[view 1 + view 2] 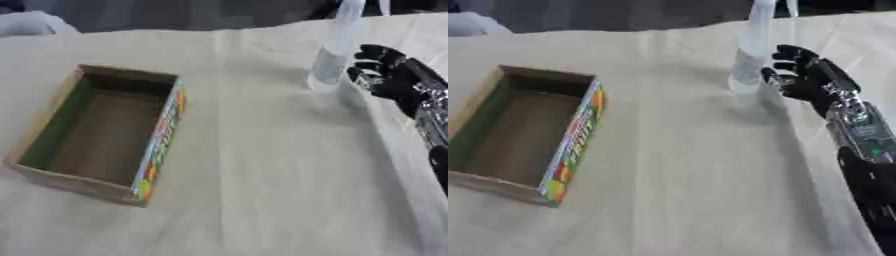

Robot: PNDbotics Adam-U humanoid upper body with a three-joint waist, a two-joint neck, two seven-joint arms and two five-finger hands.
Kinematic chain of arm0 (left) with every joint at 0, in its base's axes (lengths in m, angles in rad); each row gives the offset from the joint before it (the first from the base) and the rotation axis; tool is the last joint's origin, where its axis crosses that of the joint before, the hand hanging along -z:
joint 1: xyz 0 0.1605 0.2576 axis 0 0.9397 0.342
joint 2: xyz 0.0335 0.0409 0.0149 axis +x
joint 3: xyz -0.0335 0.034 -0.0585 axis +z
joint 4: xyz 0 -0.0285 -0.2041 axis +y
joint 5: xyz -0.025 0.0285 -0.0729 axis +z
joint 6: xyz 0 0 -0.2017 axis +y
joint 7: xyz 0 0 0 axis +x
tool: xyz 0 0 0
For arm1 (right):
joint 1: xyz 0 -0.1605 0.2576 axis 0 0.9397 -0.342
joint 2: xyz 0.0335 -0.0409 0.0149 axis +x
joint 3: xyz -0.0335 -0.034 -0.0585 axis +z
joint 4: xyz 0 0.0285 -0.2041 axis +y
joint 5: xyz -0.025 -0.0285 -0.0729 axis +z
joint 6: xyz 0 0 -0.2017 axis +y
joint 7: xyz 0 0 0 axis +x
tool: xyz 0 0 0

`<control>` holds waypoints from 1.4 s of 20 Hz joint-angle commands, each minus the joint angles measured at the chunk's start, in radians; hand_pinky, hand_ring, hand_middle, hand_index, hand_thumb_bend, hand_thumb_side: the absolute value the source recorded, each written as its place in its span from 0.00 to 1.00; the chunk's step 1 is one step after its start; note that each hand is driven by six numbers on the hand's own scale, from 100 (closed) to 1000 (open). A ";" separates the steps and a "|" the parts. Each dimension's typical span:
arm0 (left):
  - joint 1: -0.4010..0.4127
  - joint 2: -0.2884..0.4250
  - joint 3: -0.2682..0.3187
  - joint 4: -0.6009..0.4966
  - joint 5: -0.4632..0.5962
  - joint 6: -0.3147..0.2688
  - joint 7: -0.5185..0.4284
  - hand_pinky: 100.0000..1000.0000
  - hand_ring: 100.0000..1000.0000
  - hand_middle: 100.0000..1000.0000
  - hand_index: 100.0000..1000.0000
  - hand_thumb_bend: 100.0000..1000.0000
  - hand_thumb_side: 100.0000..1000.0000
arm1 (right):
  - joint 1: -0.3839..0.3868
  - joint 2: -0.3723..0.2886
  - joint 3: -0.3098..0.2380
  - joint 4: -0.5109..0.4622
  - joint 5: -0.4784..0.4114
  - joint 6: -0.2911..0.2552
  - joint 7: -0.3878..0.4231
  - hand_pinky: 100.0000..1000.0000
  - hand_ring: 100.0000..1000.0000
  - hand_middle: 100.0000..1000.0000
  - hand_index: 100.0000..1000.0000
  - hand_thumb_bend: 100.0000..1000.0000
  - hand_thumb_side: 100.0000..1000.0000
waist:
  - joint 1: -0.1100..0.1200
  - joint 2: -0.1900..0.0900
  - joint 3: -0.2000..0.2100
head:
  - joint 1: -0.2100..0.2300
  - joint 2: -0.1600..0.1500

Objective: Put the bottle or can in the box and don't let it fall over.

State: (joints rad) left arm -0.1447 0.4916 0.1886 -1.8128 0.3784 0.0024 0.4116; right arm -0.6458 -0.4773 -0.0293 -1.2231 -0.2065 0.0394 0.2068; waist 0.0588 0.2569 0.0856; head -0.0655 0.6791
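A tall clear plastic bottle point(335, 47) stands upright on the cloth at the upper right. My right hand point(801, 76) is just to its right, black, with its fingers spread and slightly bent toward the bottle, a small gap between them and the bottle. An open cardboard box point(101, 131) with a colourful printed side lies on the left; nothing shows inside it. My left hand is in neither view.
A cream cloth point(262, 190) covers the whole table, with folds across the middle. A pale object point(31, 22) and dark shapes sit along the far edge. My right forearm point(866, 145) runs down the right side.
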 commanded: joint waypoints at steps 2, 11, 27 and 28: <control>-0.013 0.015 0.006 -0.015 0.004 -0.002 -0.005 0.76 0.79 0.70 0.80 0.73 0.55 | -0.041 0.000 -0.002 0.004 -0.003 0.000 0.000 0.87 0.90 0.83 0.88 0.19 0.06 | -0.001 -0.011 0.002 | -0.005 -0.019; -0.015 0.009 0.006 -0.016 0.005 -0.002 -0.006 0.76 0.80 0.70 0.80 0.73 0.55 | -0.088 0.022 -0.013 0.040 0.025 -0.012 -0.039 0.87 0.91 0.84 0.89 0.21 0.08 | 0.002 -0.003 0.012 | -0.010 -0.029; -0.027 0.005 0.003 -0.019 0.007 -0.001 -0.011 0.76 0.80 0.70 0.80 0.73 0.55 | -0.171 0.067 -0.002 0.091 0.026 0.020 -0.037 0.87 0.89 0.82 0.88 0.20 0.11 | 0.004 0.017 0.036 | -0.029 -0.041; -0.027 0.005 0.003 -0.019 0.007 -0.001 -0.011 0.76 0.80 0.70 0.80 0.73 0.55 | -0.177 0.070 -0.002 0.097 0.029 0.021 -0.037 0.87 0.89 0.82 0.88 0.20 0.11 | 0.004 0.018 0.038 | -0.030 -0.043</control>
State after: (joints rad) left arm -0.1607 0.4748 0.1875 -1.8131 0.3820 0.0027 0.4036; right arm -0.7998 -0.3994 -0.0305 -1.1232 -0.1841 0.0566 0.1699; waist 0.0633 0.2880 0.1209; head -0.0908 0.6497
